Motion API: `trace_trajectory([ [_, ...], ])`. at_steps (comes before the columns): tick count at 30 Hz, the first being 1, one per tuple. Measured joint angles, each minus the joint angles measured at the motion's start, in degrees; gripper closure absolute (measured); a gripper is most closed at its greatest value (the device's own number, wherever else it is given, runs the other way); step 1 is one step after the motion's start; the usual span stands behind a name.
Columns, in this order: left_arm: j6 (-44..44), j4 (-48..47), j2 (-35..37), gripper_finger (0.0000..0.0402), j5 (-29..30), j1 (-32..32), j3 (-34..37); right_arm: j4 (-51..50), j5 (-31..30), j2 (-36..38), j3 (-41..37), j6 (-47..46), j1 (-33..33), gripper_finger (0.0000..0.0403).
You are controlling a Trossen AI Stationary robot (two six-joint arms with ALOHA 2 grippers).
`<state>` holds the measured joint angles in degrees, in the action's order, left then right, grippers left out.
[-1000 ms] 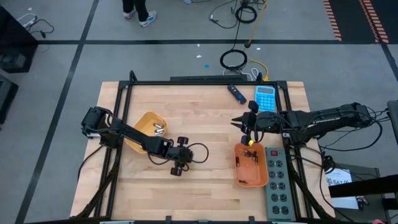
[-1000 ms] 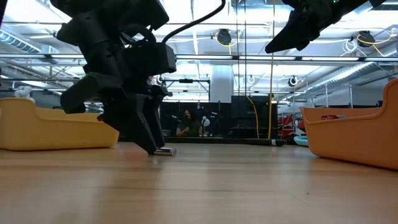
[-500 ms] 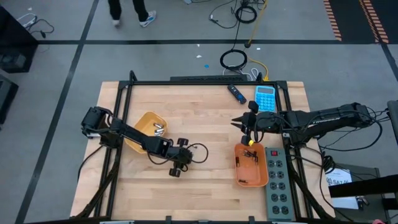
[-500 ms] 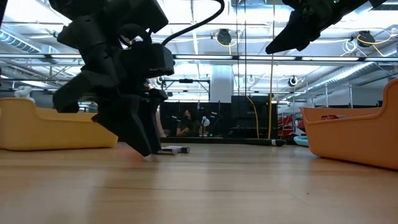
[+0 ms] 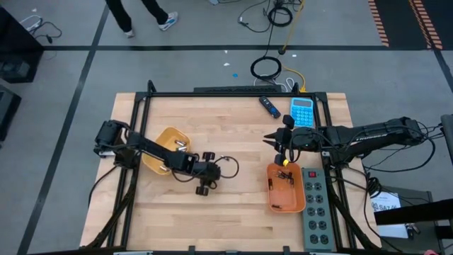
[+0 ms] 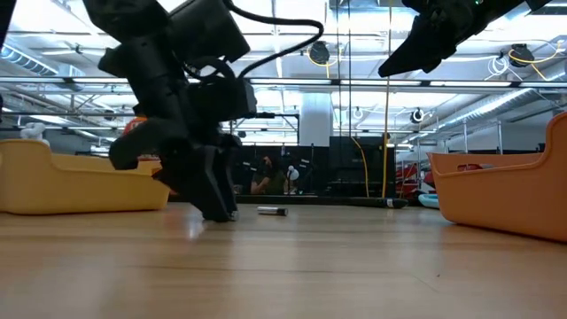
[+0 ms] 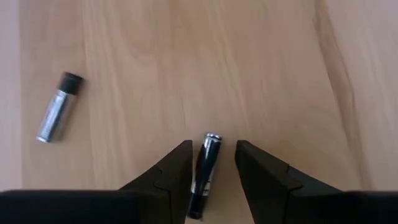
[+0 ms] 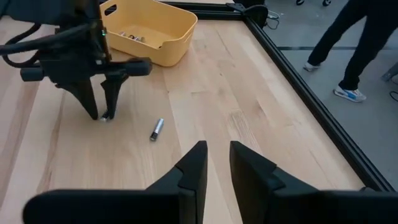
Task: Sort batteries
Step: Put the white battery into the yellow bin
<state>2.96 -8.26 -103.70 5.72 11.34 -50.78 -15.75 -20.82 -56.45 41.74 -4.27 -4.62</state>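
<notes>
Between the left gripper's [image 7: 211, 163] parted jaws, a thin battery [image 7: 204, 168], ungripped, on the table [image 7: 249, 68].

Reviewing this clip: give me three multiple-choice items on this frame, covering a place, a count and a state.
1. Where is the left claw?
A. at the wooden table
B. inside the orange tray
C. over the calculator

2. How many batteries lie loose on the table?
A. none
B. two
C. five

3. How do the left claw's fingers stand?
A. clamped shut, empty
B. apart, a dark battery between them
C. holding the silver battery

Key: A, the low view shows its tips at the wood; B, both show in the left wrist view; B, the left wrist view shows it.
</notes>
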Motion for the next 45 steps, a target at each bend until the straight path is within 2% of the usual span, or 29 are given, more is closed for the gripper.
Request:
trace_trajectory([
  [5, -1.2, -0.3, -2.0, 0.0278, -2.9, -1.5, -0.2, 0.0, 0.0, 0.0, 0.0, -0.1, -0.5, 0.0344],
  [9, 0.1, -0.4, -2.1, 0.0365, -3.8, -1.4, -0.2, 0.0, 0.0, 0.0, 0.0, 0.0, -1.1, 0.0344],
  [10, 0.4, -0.3, -2.1, 0.0374, -3.9, -1.4, -0.2, 0.0, 0.0, 0.0, 0.0, 0.0, -1.1, 0.0344],
  [16, 1.0, -4.0, -1.2, 0.0375, -2.9, -0.6, -2.1, 0.0, 0.0, 0.0, 0.0, -0.3, -1.1, 0.0344],
  [20, 0.6, -18.5, 2.3, 0.0376, -2.2, -0.1, -7.2, -0.4, 0.0, 0.0, 0.0, -0.6, -1.1, 0.0344],
  [24, -1.8, -28.5, 7.7, 0.0376, -3.9, 0.0, -12.1, -1.7, 0.0, 0.0, 0.0, -1.6, -1.2, 0.0344],
  [26, -2.9, -34.6, 10.0, 0.0376, -4.0, 0.1, -11.4, -3.8, 0.0, 0.0, 0.0, -2.7, -1.4, 0.0344],
  [33, -11.7, -45.1, 18.3, 0.0377, -2.6, 0.0, -4.0, -5.8, -0.1, 0.0, 0.0, -4.7, -3.6, 0.0344],
  [40, -16.2, -48.0, 23.0, 0.0375, -2.1, 0.0, -0.4, -4.4, -0.3, 0.0, 0.0, -4.1, -4.1, 0.0344],
  [45, -16.2, -50.5, 23.8, 0.0373, 1.0, -0.1, -0.4, -4.2, -0.3, 0.0, 0.0, -3.9, -4.1, 0.0344],
])
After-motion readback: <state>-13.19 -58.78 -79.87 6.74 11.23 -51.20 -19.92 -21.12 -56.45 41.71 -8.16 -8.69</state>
